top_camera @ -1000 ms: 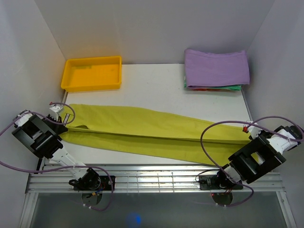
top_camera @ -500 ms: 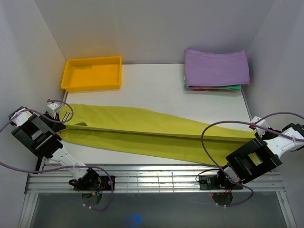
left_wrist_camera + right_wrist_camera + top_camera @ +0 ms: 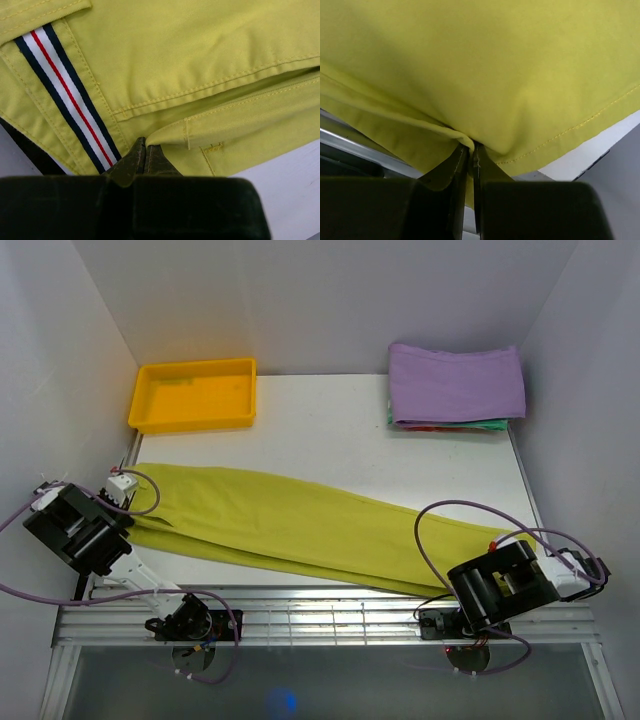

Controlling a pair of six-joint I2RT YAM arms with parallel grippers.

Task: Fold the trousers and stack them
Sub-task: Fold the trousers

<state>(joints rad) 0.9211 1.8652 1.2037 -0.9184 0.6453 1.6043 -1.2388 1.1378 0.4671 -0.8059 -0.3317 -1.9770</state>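
Note:
The yellow-green trousers [image 3: 300,525] lie stretched across the table from left to right, slanting toward the near right corner. My left gripper [image 3: 135,502] is shut on the waist end; in the left wrist view the trousers [image 3: 190,65] show a striped trim beside the left gripper [image 3: 145,150]. My right gripper [image 3: 520,545] is shut on the leg-hem end near the table's front edge; in the right wrist view the trousers [image 3: 480,65] bunch into the right gripper [image 3: 471,150].
A yellow tray [image 3: 193,394] stands at the back left. A folded purple cloth [image 3: 456,383] lies on other folded cloths at the back right. White walls close in on both sides. A metal rail [image 3: 320,615] runs along the near edge.
Both grippers pulled the trousers toward the near edge. The right arm swung down and toward the near edge, dragging the leg end with it. The cloth now lies flatter, folded lengthwise.

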